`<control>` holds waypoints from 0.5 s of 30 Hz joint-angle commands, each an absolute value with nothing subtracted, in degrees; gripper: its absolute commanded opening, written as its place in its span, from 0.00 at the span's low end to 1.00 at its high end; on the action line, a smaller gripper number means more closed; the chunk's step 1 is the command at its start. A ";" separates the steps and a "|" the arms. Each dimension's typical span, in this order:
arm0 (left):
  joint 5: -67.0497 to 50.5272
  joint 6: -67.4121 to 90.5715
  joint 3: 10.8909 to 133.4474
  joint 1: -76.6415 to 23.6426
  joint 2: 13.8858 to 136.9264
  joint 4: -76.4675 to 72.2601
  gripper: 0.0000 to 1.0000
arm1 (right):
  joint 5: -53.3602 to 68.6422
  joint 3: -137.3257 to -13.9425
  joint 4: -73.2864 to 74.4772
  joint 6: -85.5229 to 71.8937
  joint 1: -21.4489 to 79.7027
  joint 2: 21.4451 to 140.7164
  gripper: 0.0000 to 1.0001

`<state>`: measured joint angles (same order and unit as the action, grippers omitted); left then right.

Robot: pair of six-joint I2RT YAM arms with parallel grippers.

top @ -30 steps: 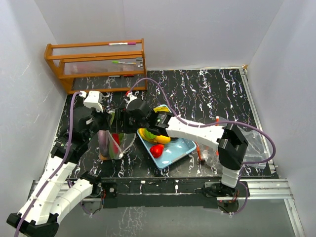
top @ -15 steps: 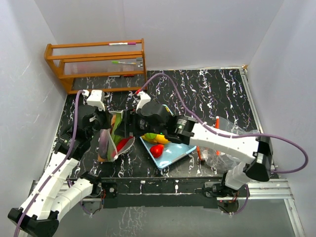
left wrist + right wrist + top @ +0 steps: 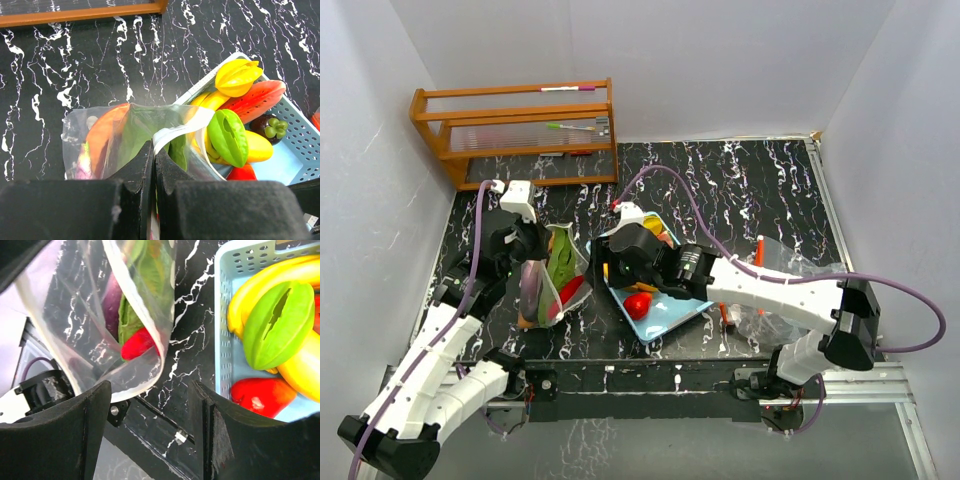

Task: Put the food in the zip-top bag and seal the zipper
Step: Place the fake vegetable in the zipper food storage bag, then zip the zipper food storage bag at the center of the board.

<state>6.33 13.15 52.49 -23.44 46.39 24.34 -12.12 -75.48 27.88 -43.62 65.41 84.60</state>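
The black marbled table (image 3: pixel 740 190) carries the whole job; a wooden rack (image 3: pixel 515 130) stands at its far left, clear of the work.

The clear bag (image 3: pixel 552 285) stands propped open on the left. The left gripper (image 3: pixel 153 150) is pinched tight on its rim and holds the mouth up. Some food is already inside: a red piece (image 3: pixel 140 345), green leaf-like pieces and a purple aubergine (image 3: pixel 112 300).

The light-blue basket (image 3: pixel 680 308) sits just beside the bag, on its right, and holds the rest: bananas (image 3: pixel 260 285), a green piece (image 3: pixel 272 325), a red piece (image 3: pixel 260 395) and a watermelon slice (image 3: pixel 257 97).

The right gripper (image 3: pixel 150 390) hangs over the strip of table between bag and basket, its fingers apart and nothing between them.

Finding: the basket food lies to the right of the right gripper in its own wrist view, the bag mouth to its left. The green piece's long axis runs up the view on a slant, roughly across the fingers' closing line. The right arm is the nearer one and the only free one. In my judgement, the pick falls to it.
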 commanded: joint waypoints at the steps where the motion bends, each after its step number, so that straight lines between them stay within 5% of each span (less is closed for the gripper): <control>1: 5.27 13.79 53.47 -23.66 45.85 22.07 0.00 | -12.88 -73.44 24.48 -45.22 64.35 84.21 0.64; 15: 3.70 14.50 51.84 -23.66 44.82 21.71 0.00 | -10.05 -73.04 13.63 -44.12 62.86 91.32 0.54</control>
<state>5.28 13.65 52.47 -23.44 46.17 24.08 -10.28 -71.75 19.86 -44.73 63.44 90.32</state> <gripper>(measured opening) 0.008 0.570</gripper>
